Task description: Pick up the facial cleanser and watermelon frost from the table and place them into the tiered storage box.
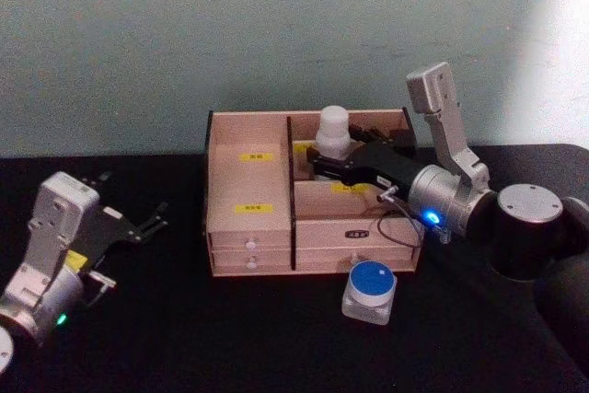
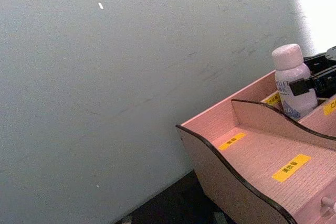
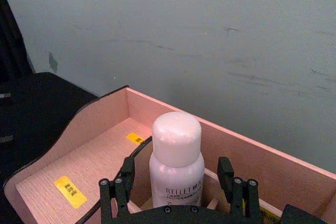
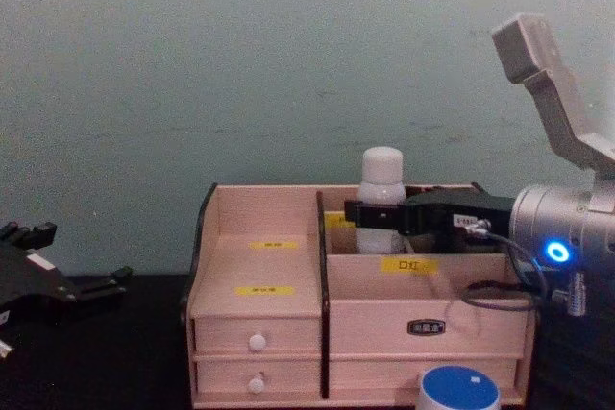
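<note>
Head view shows one dark tabletop (image 1: 184,347) carrying one tiered storage box (image 1: 230,181), and two grippers. The left gripper (image 1: 143,225) rests at the left, its jaws apart and holding nothing. The right gripper (image 1: 329,166) reaches into the far right compartment, where the one facial cleanser (image 1: 332,131) stands upright. The jaws are on both sides of it with clear gaps, so the bottle looks released. I think the gripper should draw back straight, without tipping the bottle. One blue-lidded jar (image 1: 370,290), probably the watermelon frost, stands on the tabletop near the box's right front.
</note>
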{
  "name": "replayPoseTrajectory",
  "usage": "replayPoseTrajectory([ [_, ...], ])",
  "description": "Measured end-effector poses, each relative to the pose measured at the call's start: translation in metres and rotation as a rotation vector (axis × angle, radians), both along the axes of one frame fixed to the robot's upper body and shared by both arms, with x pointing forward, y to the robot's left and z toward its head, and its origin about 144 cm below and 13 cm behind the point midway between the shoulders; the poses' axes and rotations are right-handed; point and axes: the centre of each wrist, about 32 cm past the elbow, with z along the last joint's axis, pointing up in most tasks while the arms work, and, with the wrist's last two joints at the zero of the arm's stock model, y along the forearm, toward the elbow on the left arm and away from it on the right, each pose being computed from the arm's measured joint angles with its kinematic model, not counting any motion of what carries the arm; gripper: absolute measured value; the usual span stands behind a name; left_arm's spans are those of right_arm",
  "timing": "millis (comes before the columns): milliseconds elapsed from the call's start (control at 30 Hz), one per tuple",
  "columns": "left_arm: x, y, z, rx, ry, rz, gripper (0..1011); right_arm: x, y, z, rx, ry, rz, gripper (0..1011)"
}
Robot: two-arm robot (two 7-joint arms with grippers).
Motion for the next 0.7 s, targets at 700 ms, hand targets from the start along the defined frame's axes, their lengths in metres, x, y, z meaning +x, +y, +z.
replayPoseTrajectory([
  [700, 0.000, 0.000, 0.000, 0.000, 0.000, 0.000, 1001, -0.022, -0.006, 0.026, 0.034, -0.146, -0.007, 1003],
])
